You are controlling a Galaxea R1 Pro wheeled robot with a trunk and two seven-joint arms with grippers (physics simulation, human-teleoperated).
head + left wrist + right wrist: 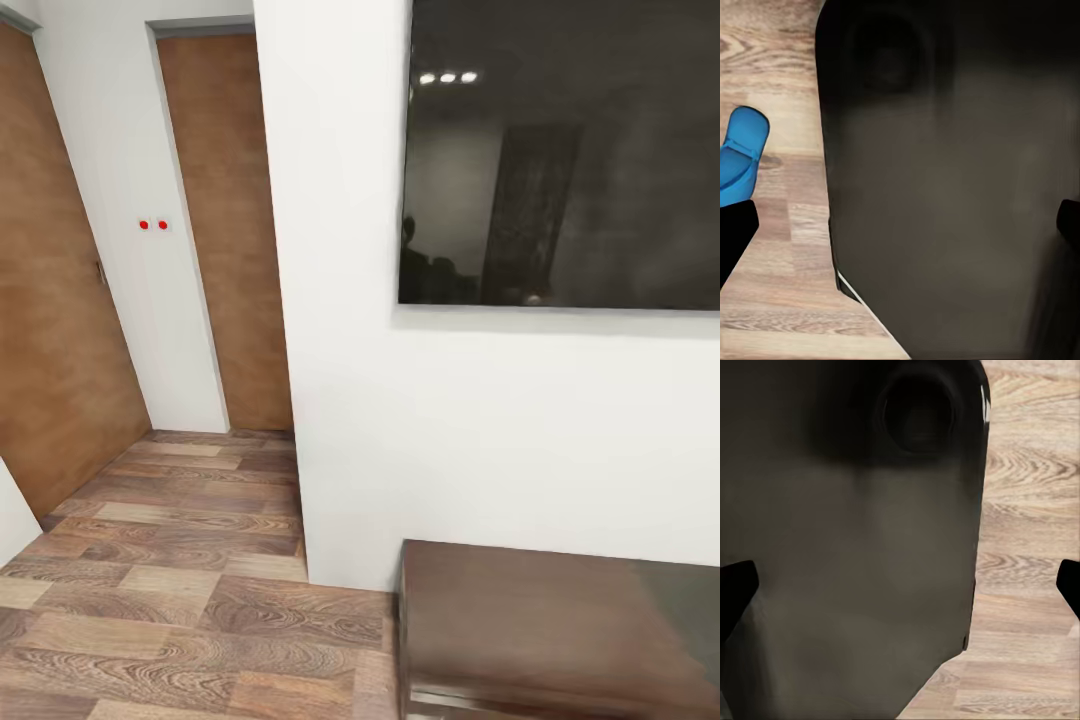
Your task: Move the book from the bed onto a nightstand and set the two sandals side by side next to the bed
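Observation:
One bright blue sandal (741, 154) lies on the wood floor in the left wrist view, beside the robot's dark base (945, 195). My left gripper (900, 229) hangs above that base, open, with one dark fingertip (735, 232) just below the sandal in the picture and nothing held. My right gripper (900, 585) is also open and empty over the dark base (855, 555); its fingertips (735, 585) stand far apart. The book, the bed and the nightstand are out of view.
The head view faces a white wall corner (290, 400) with a large dark screen (560, 150) mounted on it. A long dark-brown cabinet top (550, 630) sits below it. To the left, a wood-floor passage (170, 560) leads to two brown doors (230, 230).

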